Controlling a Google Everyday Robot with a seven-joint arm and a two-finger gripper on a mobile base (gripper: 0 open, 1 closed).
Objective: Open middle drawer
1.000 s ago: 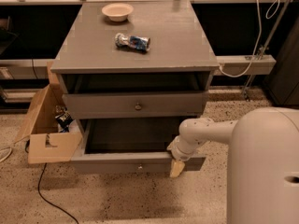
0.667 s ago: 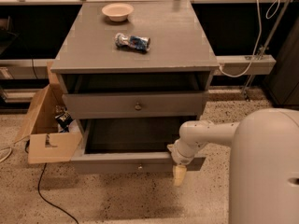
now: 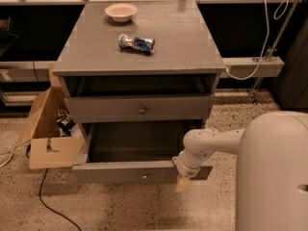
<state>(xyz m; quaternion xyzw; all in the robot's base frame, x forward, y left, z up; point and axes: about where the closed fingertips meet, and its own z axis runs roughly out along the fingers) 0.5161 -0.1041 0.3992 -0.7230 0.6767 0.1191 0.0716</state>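
Observation:
The grey cabinet [image 3: 137, 52] has the middle drawer [image 3: 106, 109], a long flat grey front with a small round knob [image 3: 142, 110] at its centre, under a dark gap below the top. The drawer below it [image 3: 110, 172] is pulled out and looks empty. My gripper [image 3: 183, 183] hangs pointing down at the right end of that lower drawer's front, well below and to the right of the middle drawer's knob. My white arm [image 3: 211, 143] reaches in from the lower right.
A small bowl [image 3: 121, 11] and a can lie on the cabinet top. An open cardboard box [image 3: 50, 138] stands at the left, with a black cable [image 3: 48, 203] on the speckled floor. A white cable [image 3: 250, 57] hangs at the right.
My gripper has dropped a little lower along the right end of the lower drawer's front. The lower drawer has come out a little further; the middle drawer has not moved.

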